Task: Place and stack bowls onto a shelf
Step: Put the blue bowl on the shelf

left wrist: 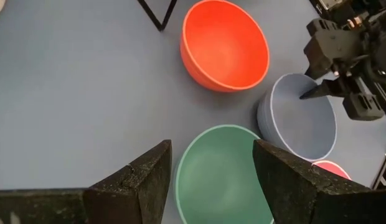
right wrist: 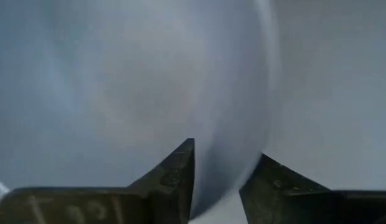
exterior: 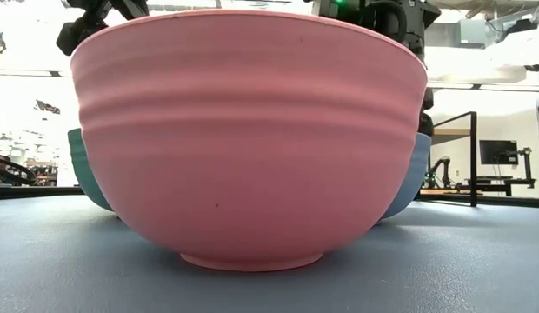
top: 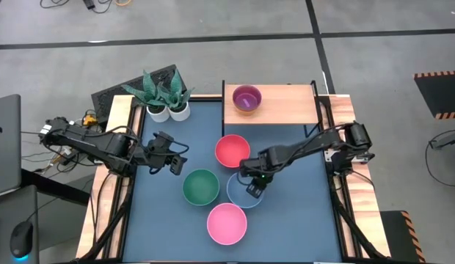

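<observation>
A purple bowl (top: pixel 246 97) sits on the light-wood shelf (top: pixel 286 104) at the table's far edge. On the blue table top stand a red-pink bowl (top: pixel 233 150), a green bowl (top: pixel 201 186), a light blue bowl (top: pixel 237 196) and a pink bowl (top: pixel 227 223), all upright on their bases. My right gripper (right wrist: pixel 227 152) points down over the light blue bowl (left wrist: pixel 299 124), open, one finger inside its rim (right wrist: pixel 233 177) and one outside. My left gripper (left wrist: pixel 211 149) hovers open to the left of the green bowl (left wrist: pixel 221 174).
Two white plant pots (top: pixel 169 111) stand at the far left corner next to the shelf. Wooden side rails (top: pixel 116 183) run along both sides of the table. In the low view the pink bowl (exterior: pixel 248 139) hides most of what stands behind it.
</observation>
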Controlling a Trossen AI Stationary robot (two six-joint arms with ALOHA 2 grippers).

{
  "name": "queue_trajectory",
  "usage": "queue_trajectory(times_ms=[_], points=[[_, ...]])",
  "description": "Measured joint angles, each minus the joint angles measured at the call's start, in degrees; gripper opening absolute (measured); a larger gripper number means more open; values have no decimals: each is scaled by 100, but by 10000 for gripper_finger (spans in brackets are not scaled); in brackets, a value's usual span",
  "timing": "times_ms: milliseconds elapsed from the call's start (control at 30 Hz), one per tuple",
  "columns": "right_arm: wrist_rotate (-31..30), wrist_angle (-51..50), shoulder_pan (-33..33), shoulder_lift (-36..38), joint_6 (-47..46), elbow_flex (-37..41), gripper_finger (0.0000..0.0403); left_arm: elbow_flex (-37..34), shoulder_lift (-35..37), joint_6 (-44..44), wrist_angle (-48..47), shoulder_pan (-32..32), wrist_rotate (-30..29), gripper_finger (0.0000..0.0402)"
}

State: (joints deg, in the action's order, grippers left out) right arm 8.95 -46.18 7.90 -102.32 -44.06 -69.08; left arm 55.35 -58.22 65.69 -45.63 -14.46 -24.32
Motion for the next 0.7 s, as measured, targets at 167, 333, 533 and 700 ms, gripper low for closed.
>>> queue_trajectory(times_ms=[167, 333, 533, 700], points=[[94, -14, 31, -12, -138, 0, 49, 0, 0, 16, 1, 0, 0, 209], [131, -253, 19, 15, -156, -4, 24, 0, 0, 107, 1, 0, -2, 209], [-67, -913, -42, 364, 19, 0, 23, 0, 0, 114, 1, 0, -17, 209], [-128, -1417, -242, 1108, 105, 0, 23, 0, 0, 105, 1, 0, -49, 209]])
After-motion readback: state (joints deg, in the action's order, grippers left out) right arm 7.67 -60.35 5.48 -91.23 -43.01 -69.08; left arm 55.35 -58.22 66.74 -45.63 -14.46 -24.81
